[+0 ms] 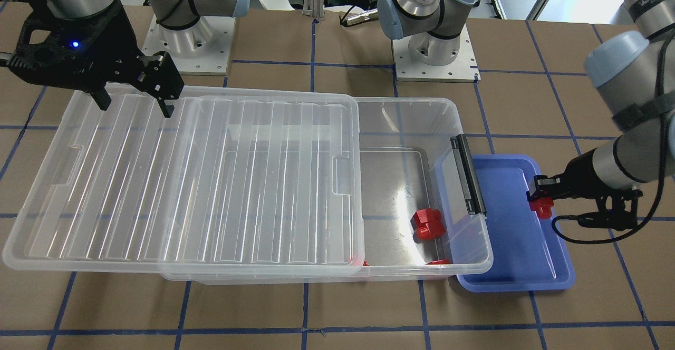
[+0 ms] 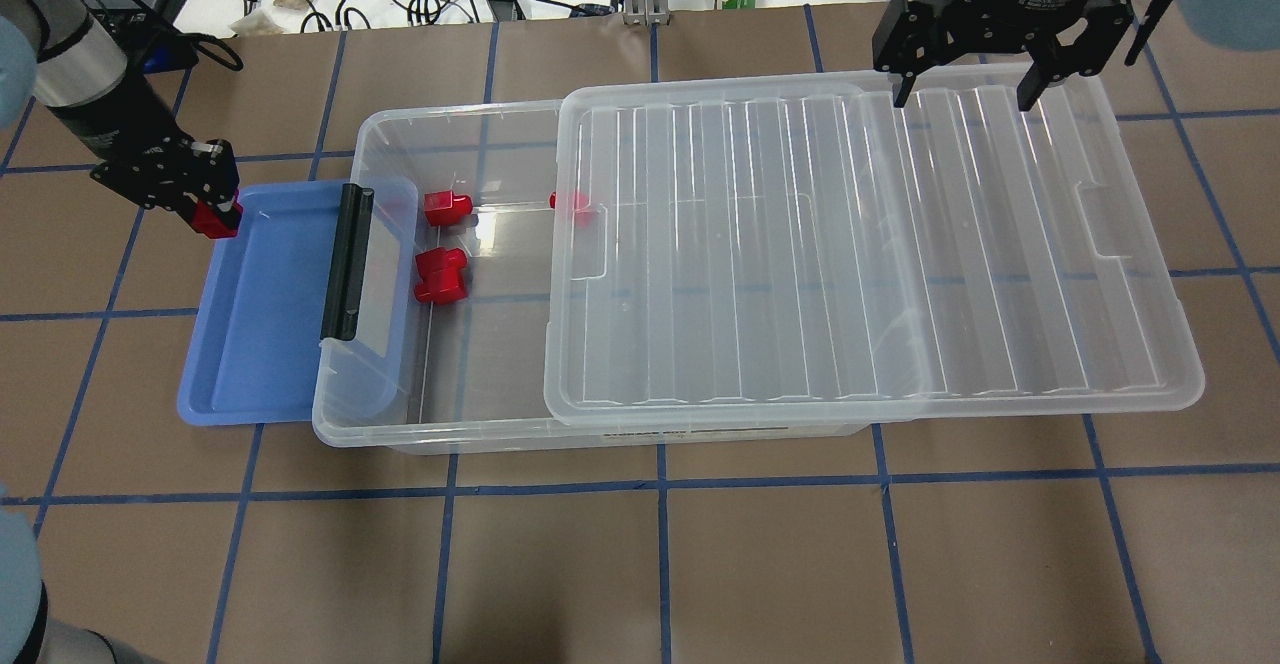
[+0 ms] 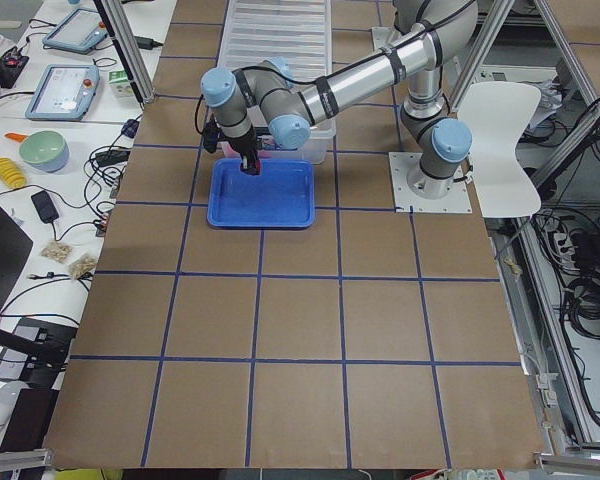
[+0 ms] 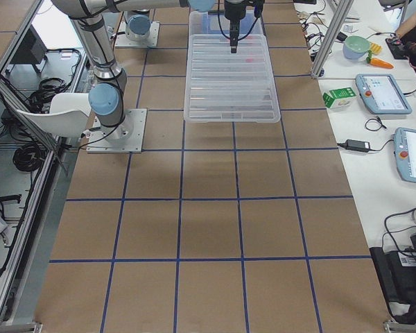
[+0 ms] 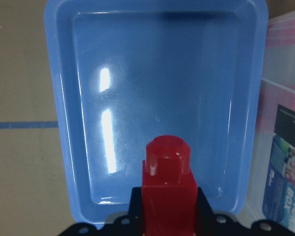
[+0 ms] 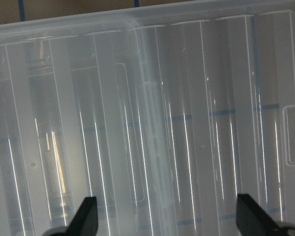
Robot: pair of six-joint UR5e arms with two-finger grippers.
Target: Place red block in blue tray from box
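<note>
My left gripper point(image 2: 212, 219) is shut on the small red block point(image 5: 167, 187) and holds it over the blue tray point(image 2: 262, 344). The block also shows in the front view point(image 1: 541, 206) over the tray point(image 1: 514, 244). The tray lies against the latch end of the clear box point(image 2: 440, 414), whose ribbed lid point(image 2: 860, 254) is slid aside, leaving that end uncovered. My right gripper point(image 2: 968, 94) is open and empty above the lid; its fingertips point(image 6: 88, 214) show in the right wrist view.
Inside the box lie a larger lumpy red block point(image 2: 441, 276), another red block point(image 2: 446, 207) and a red piece point(image 2: 572, 203) half under the lid. The black latch bar point(image 2: 346, 262) stands between box and tray. The arm bases point(image 1: 435, 49) sit behind the box.
</note>
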